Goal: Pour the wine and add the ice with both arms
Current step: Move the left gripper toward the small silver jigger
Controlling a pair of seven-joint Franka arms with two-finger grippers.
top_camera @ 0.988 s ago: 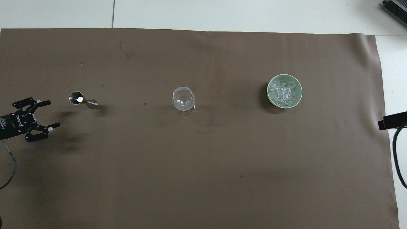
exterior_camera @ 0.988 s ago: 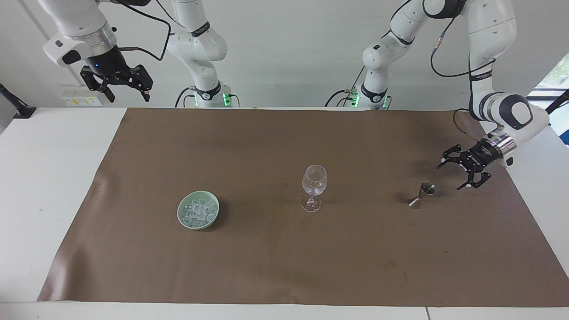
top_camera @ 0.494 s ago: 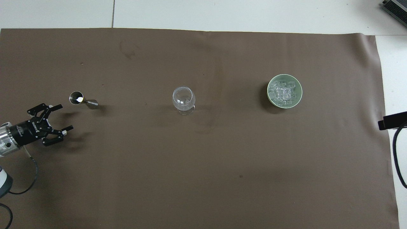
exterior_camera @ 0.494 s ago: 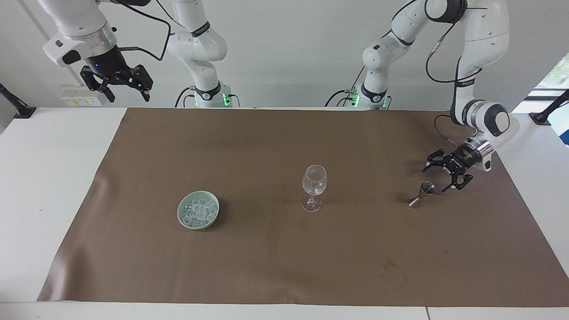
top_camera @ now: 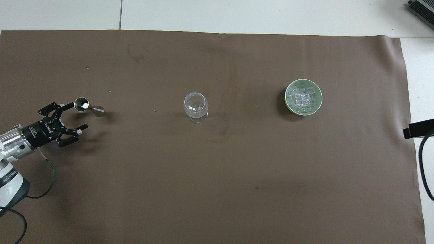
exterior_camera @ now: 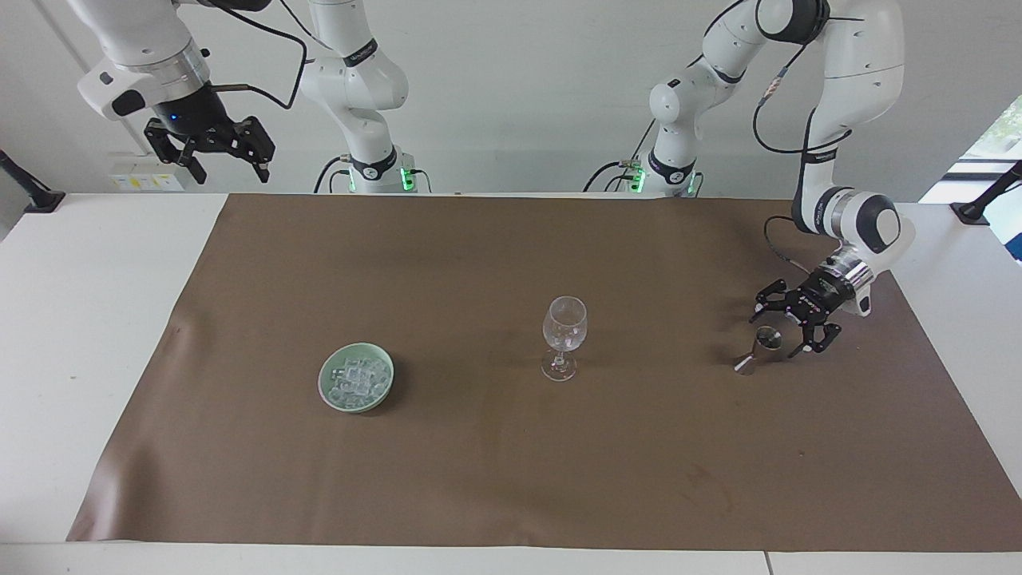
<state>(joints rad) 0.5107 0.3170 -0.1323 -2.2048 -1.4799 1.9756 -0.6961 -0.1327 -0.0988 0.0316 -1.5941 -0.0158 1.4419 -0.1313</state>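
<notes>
Over the last second the left gripper (exterior_camera: 781,331) has swung in low from the left arm's end of the table and now sits with its jaws spread just short of the jigger (exterior_camera: 759,348); whether a finger already touches it is hard to judge. The jigger stands upright on the brown mat (exterior_camera: 511,479), untouched. Nothing is held. The right gripper (exterior_camera: 225,164) waits open, raised off the mat at the right arm's end. The wine glass (exterior_camera: 564,336) is mid-mat; the ice (exterior_camera: 357,378) sits heaped in its green bowl (exterior_camera: 329,396). Likely next step: closing on the jigger, then the pour.
</notes>
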